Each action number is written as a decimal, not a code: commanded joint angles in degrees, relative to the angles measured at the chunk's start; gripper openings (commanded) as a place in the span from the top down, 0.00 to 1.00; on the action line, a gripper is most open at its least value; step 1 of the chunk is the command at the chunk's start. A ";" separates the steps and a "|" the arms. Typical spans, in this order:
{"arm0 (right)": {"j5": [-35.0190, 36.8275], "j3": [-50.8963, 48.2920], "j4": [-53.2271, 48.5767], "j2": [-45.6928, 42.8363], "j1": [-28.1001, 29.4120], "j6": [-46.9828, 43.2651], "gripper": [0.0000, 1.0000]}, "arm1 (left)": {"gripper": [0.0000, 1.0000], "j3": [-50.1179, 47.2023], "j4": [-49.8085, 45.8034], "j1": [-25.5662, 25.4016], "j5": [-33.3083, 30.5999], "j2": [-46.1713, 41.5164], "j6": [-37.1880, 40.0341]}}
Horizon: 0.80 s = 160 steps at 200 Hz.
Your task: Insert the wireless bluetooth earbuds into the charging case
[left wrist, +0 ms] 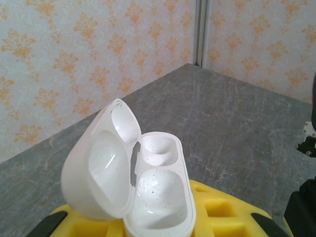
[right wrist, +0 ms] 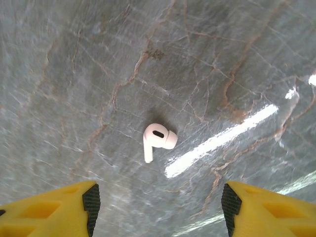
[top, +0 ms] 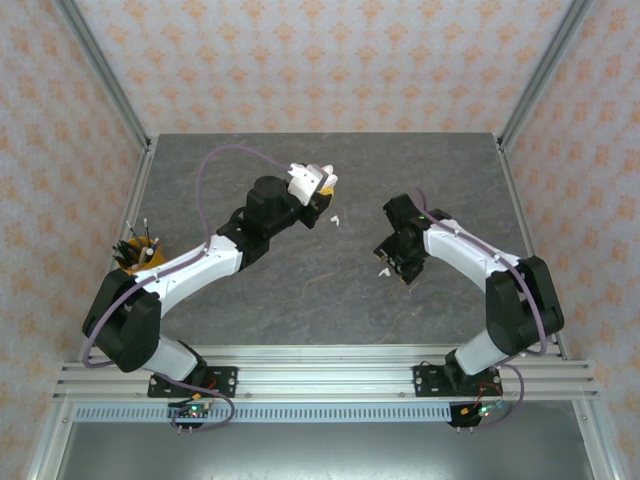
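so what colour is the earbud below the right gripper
The earbud is white; right wrist view shows it best.

The charging case is glossy white plastic, its hollows faintly speckled. The earbud is smooth, shiny white plastic. The worktop looks like polished grey veined stone, throwing bright glare. The fingers are matt yellow plastic with dull black pads.

White earbud, grey veined table, and white, perhaps speckled, case.
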 commanded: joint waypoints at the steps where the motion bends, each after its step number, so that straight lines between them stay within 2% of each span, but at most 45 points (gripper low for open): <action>1: 1.67 0.39 -0.89 0.73 -0.02 13.31 0.32 | 1.00 2.18 1.48 -0.51 -0.86 -0.30 1.49; 47: -3.38 1.38 -0.29 7.73 -0.65 19.23 0.33 | 1.00 2.18 2.41 -0.39 -0.64 0.92 1.90; 160: -1.96 4.55 0.21 13.07 -2.20 19.47 0.38 | 1.00 1.92 5.17 1.27 1.30 4.00 1.68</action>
